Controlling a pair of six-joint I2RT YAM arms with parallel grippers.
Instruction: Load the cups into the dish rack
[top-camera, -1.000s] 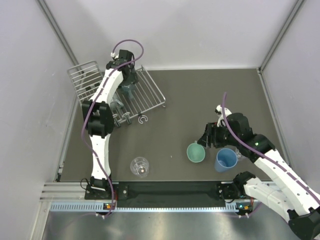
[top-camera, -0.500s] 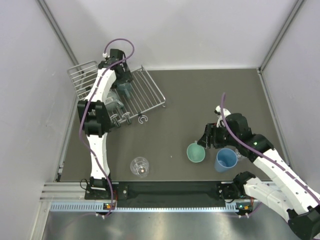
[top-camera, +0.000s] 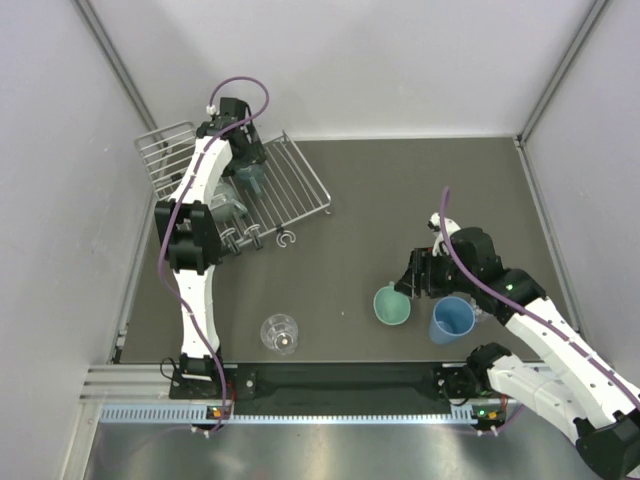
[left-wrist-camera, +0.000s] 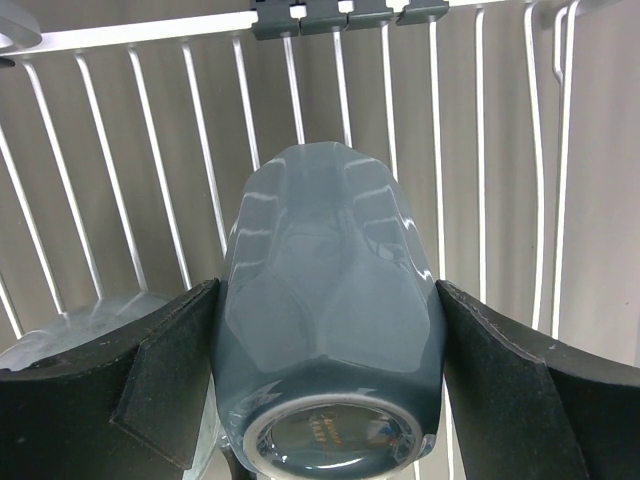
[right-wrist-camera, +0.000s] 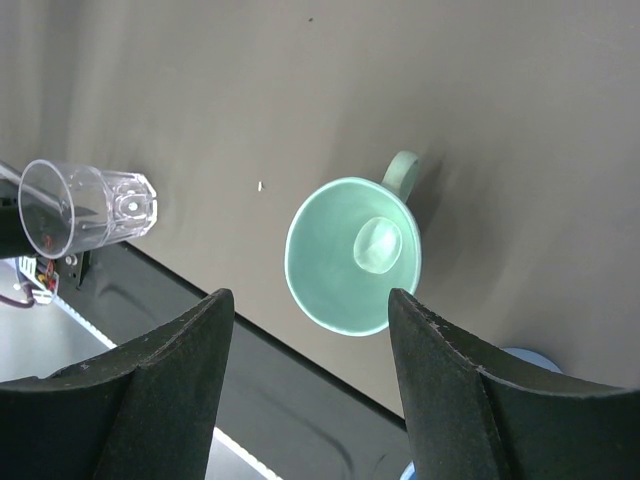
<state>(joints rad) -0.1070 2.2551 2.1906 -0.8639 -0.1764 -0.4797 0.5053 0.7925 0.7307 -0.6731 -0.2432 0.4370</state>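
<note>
The silver wire dish rack (top-camera: 303, 182) stands at the back left. My left gripper (top-camera: 247, 172) is over it, its pads touching both sides of the upside-down grey-teal mug (left-wrist-camera: 330, 300), which rests on the rack's wires (left-wrist-camera: 120, 180). A pale grey-green cup sits beside the mug in the rack. My right gripper (top-camera: 414, 281) is open, just above the upright mint-green mug (top-camera: 392, 305), which also shows between the fingers in the right wrist view (right-wrist-camera: 352, 255). The blue tumbler (top-camera: 452, 319) stands next to it. Another clear glass (top-camera: 280, 333) stands near the front. The cream cup is not visible.
The rack's raised slotted section (top-camera: 165, 155) lies against the left wall. A small hook (top-camera: 287, 239) is clipped to the rack's front edge. A black rail (top-camera: 340, 380) runs along the near edge. The clear glass also shows in the right wrist view (right-wrist-camera: 85, 205).
My left wrist swung a little left and back over the rack with the grey-teal mug, then held still. The right arm has not moved.
</note>
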